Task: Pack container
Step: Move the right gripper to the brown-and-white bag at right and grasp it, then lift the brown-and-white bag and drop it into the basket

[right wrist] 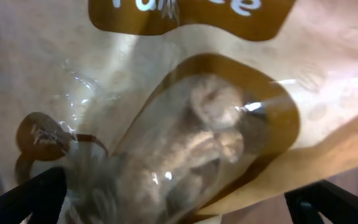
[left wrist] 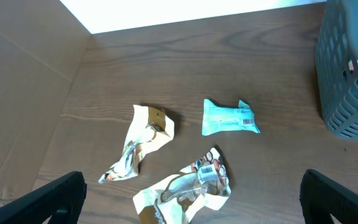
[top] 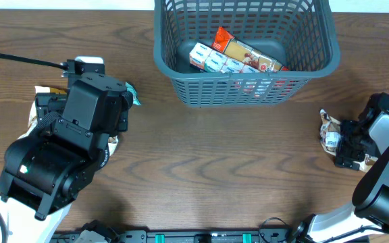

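1. The container [top: 208, 91] stands on the wooden tabletop [top: 215, 162] at its far edge, roughly midway between the two arms
2. Inside it, a blue-and-white packet [top: 211, 61] and a longer orange-and-tan packet [top: 248, 54] lie side by side, touching, toward the near wall
3. The left gripper [left wrist: 194, 202] hangs over the left part of the tabletop with its jaws spread wide apart, above three loose packets
4. Of these, a teal packet [left wrist: 229, 117] lies nearest the container, and a crumpled cream packet [left wrist: 143, 144] lies to its left, apart from it
5. A cream packet with a clear window [left wrist: 188, 190] lies closest under the left gripper, between its two fingers in the wrist view
6. The right gripper [right wrist: 179, 202] is low over the right side of the tabletop, jaws spread apart on either side of a cream-and-brown packet [right wrist: 185, 124]
7. That packet fills the right wrist view, and its clear window shows pale snack pieces; whether the fingers touch it cannot be told
8. Seen from overhead, this packet lies on the tabletop well to the right of the container, outside it
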Action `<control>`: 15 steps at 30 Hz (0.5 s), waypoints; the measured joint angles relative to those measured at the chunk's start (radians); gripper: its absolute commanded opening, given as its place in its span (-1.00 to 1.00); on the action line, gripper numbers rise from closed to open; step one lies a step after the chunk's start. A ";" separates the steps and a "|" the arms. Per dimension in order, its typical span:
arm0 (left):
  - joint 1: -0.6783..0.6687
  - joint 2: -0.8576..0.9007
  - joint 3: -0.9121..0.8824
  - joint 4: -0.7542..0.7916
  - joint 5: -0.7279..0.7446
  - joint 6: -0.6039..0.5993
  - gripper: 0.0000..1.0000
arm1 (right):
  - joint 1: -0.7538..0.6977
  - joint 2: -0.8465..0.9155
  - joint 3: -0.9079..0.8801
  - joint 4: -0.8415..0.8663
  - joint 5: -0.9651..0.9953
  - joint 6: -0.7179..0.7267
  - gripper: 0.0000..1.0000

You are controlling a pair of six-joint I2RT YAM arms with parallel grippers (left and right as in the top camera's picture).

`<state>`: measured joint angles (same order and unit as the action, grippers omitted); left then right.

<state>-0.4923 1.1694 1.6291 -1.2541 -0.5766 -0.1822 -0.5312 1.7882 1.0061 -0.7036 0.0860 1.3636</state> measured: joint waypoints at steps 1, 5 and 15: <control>0.000 0.000 0.000 0.000 0.000 0.000 0.97 | 0.000 -0.001 -0.001 0.002 0.000 0.000 0.98; 0.000 0.000 0.000 0.000 0.000 0.000 0.97 | 0.000 -0.003 -0.004 0.005 0.001 0.000 0.84; 0.000 0.000 0.000 0.000 0.000 0.000 0.97 | -0.002 -0.012 -0.008 0.019 -0.001 0.006 -0.98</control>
<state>-0.4927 1.1694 1.6291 -1.2541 -0.5766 -0.1822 -0.5331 1.7763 0.9985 -0.6849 0.0849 1.3701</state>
